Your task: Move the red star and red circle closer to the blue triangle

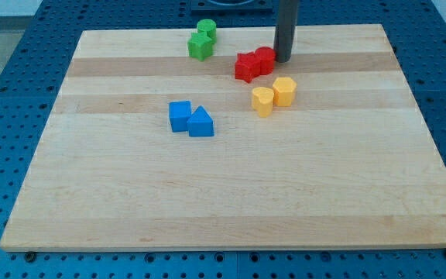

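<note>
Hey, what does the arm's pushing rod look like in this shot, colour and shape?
Only the rod's lower part shows: a plain, straight, dark grey cylinder, smooth, with no visible markings, cables or sleeve. It ends in a flat, blunt end, my tip. The upper rod and the arm itself are cut off at the view's top.

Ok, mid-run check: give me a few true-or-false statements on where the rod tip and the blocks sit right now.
1. My tip is at the red circle's right side in the view. True.
2. The red star lies apart from the red circle. False: they touch.
3. The blue triangle sits beside the blue cube. True.
4. The yellow blocks lie above the red pair in the view. False: below.
5. The green blocks are near the board's bottom edge. False: top.
</note>
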Motion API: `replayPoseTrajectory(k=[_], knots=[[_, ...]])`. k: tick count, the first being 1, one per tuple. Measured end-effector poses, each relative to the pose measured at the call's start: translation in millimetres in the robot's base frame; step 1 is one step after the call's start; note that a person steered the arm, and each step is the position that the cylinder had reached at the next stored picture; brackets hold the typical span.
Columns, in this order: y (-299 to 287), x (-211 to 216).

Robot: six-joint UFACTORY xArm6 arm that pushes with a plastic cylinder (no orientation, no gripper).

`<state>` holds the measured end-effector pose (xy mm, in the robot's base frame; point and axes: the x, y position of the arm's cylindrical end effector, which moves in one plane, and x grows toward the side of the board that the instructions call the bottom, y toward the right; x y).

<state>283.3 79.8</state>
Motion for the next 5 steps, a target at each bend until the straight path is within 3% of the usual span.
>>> replayPoseTrajectory(k=[5], knots=[[-97, 24]])
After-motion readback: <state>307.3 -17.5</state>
